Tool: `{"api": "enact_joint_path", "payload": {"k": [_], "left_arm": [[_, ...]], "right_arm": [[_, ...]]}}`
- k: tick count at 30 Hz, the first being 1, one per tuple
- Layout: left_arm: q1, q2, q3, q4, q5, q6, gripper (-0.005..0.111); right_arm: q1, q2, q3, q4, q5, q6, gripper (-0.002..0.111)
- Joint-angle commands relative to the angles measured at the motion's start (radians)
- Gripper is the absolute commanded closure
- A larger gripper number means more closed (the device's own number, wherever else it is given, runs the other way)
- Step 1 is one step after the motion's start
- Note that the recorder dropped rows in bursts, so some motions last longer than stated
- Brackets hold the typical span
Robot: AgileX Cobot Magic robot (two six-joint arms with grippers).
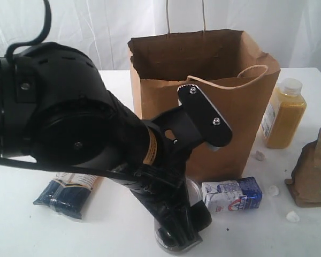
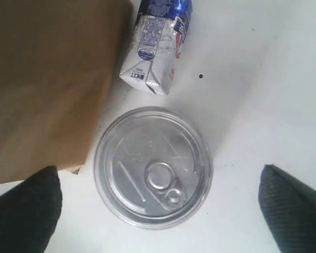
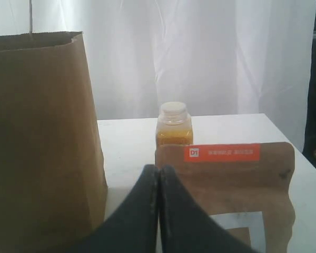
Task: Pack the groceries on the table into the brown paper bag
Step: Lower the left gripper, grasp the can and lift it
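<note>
Silver-topped can (image 2: pixel 152 166) stands upright on the white counter (image 2: pixel 263 79), nearest the exterior camera and directly below the left pincer (image 2: pixel 158 174). That pincer is released: its two dark fingers (image 2: pixel 29 211) are spread to either side of the can and sit apart from it in the wrist view. Just beyond the can, the small blue-white carton (image 2: pixel 155 47) lies on its side near the base of the brown paper bag (image 1: pixel 203 107). The long dark-blue-and-beige pasta packet (image 1: pixel 69 193) lies flat to the left, partly hidden by the arm (image 1: pixel 69 123). The bag stands upright with its top open. The right pincer (image 3: pixel 159 182) is clenched on nothing, in front of the brown orange-labelled pouch (image 3: pixel 226 184) standing right of the bag. Farthest back, the yellow juice bottle (image 1: pixel 283 115) stands upright just beside the bag's right side.
</note>
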Motion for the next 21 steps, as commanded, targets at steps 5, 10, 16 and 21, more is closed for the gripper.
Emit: {"api": "enact_joint_path", "payload": {"k": [5, 10, 16, 21], "left_arm": [[-0.005, 0.003, -0.002, 0.022, 0.018, -0.016, 0.001], [-0.005, 0.004, -0.002, 0.022, 0.000, -0.040, 0.001], [-0.005, 0.019, -0.002, 0.022, -0.016, -0.068, 0.001], [-0.005, 0.074, -0.002, 0.020, -0.016, -0.072, 0.001]], "right_arm": [[-0.006, -0.004, 0.005, -0.005, -0.006, 0.003, 0.108], [-0.006, -0.004, 0.005, -0.005, -0.006, 0.003, 0.108], [-0.006, -0.004, 0.005, -0.005, -0.006, 0.003, 0.108], [-0.006, -0.004, 0.005, -0.005, -0.006, 0.003, 0.108]]}}
